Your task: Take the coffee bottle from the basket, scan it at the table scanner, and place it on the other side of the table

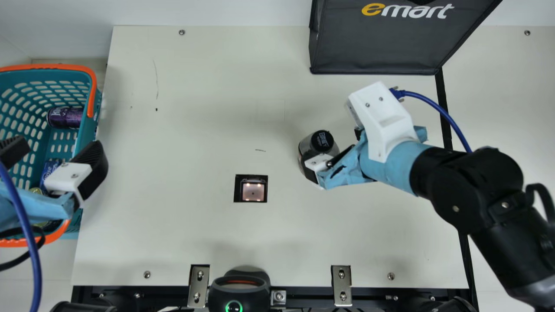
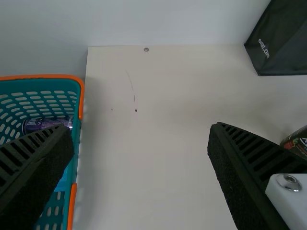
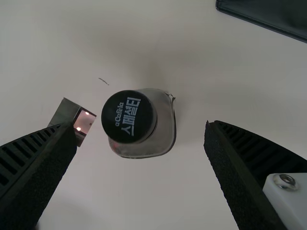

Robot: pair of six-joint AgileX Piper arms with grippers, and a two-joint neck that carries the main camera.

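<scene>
Right gripper (image 1: 333, 152): its two fingers are spread wide, with open space between them and the bottle in the right wrist view.
Coffee bottle (image 1: 318, 145): standing upright on the table by the right gripper, black cap (image 3: 128, 116) on, dark label partly visible in the left wrist view.
Table scanner (image 1: 253, 191): set in the table near the bottle, on the basket side of it, its window lit by small lights.
Left gripper (image 1: 60, 145): over the basket's inner edge, fingers wide apart, nothing between them.
Basket (image 1: 92, 97): teal with orange handles, at the table's left edge in the main view.
Purple can (image 1: 65, 118): lying inside the basket, near its far end.
Blue can (image 1: 50, 169): in the basket, partly hidden by the left gripper.
Shopping bag (image 1: 373, 47): black, at the table's far side, beyond the right gripper.
Table (image 1: 186, 108): cream.
Black device (image 1: 238, 291): at the near edge, with a green ring light.
</scene>
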